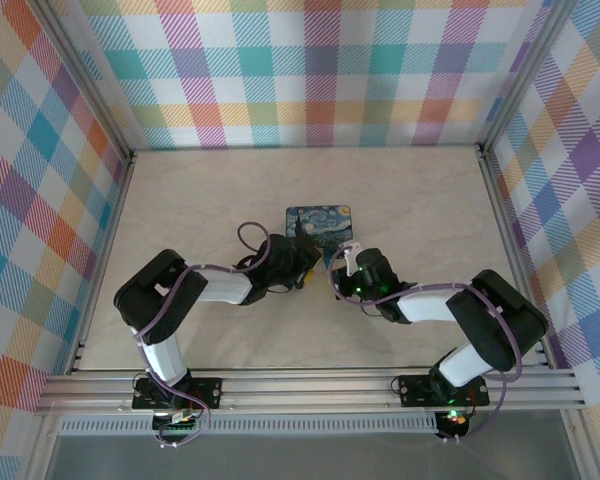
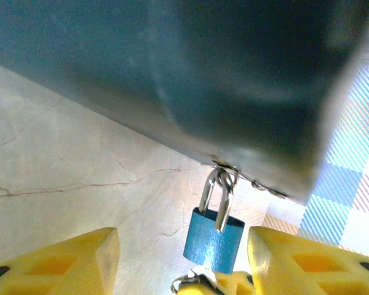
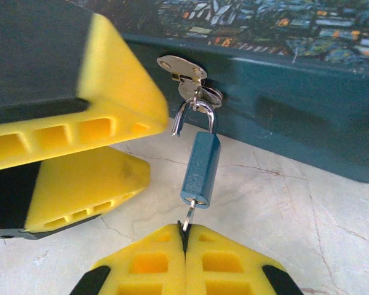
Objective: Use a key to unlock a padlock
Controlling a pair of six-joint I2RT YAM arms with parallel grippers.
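**A:** What lies on the surface (image 1: 210, 200)?

**B:** One dark-blue box (image 1: 318, 222) with a starry painting on its lid. The lid is down, so I can't tell what it holds.

**A:** And the hands?

**B:** Two. The left hand (image 2: 184, 270) has its yellow fingers apart, with the padlock (image 2: 214, 239) just beyond their tips. The right hand (image 3: 186, 246) has its fingers pressed together on one key (image 3: 189, 215).

**A:** Where exactly is the padlock?

**B:** There is one, small and blue. It hangs from the silver hasp (image 3: 181, 67) on the box's front wall, just above the surface. One leg of its shackle stands free of the body. The key is in its underside.
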